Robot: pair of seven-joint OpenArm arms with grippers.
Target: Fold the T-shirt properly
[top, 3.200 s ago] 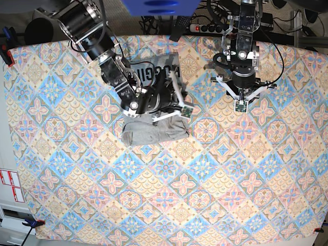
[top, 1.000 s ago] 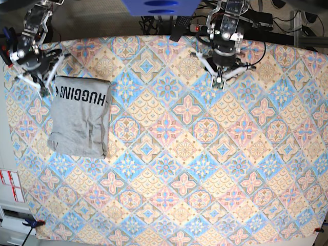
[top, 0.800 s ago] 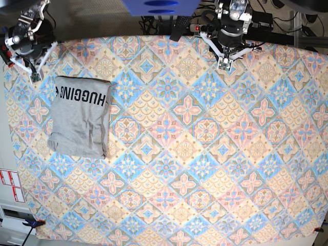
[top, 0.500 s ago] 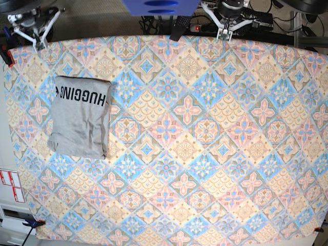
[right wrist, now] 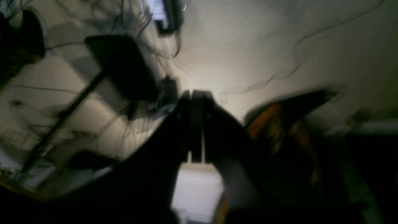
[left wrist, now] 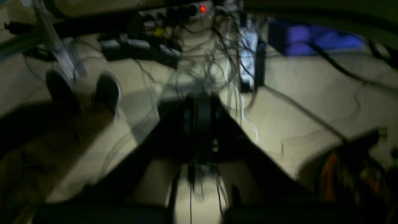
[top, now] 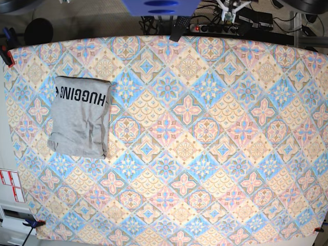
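The heather-grey T-shirt (top: 79, 115) lies folded into a compact rectangle on the left part of the patterned tablecloth (top: 205, 154), with the black "HUGGING" lettering along its far edge. My left gripper (left wrist: 199, 121) is shut and empty, pulled back past the table's far edge; only its tip shows in the base view (top: 229, 10). My right gripper (right wrist: 194, 121) is shut and empty, off the table, with only its tip in the base view. Both wrist views are dark and blurred and show floor and cables, not the T-shirt.
A power strip with a red light (top: 197, 27) and tangled cables lie beyond the far edge. A blue object (top: 159, 6) hangs over the top middle. A red clamp (top: 6, 54) holds the cloth at the far left corner.
Both arms have drawn back from the table toward the far edge, with only the gripper tips still in the base view. The folded T-shirt has stayed where it was set down at the left.
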